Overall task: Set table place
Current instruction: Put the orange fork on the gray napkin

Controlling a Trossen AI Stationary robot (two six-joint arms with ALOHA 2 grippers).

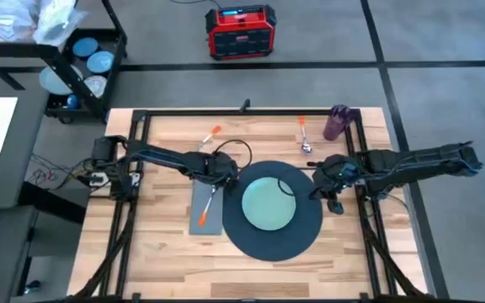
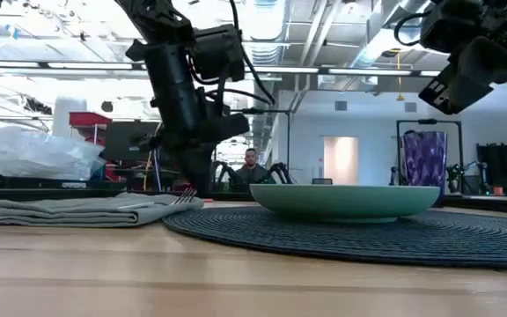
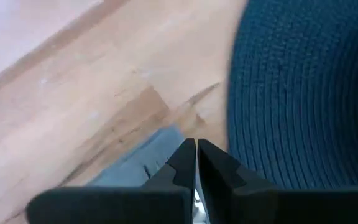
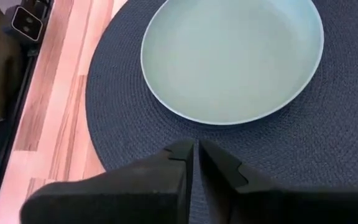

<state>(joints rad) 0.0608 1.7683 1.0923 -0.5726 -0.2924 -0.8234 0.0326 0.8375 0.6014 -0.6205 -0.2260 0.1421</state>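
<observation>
one plate [image 1: 268, 204], one mat [image 1: 297, 233], one napkin [image 1: 206, 220], three orange-handled utensils.

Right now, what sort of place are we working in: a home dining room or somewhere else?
Probably a robotics lab or workshop, not a home. The low view shows an open industrial ceiling and a person seated behind; the high view shows a red power unit on grey floor beside the table.
</observation>
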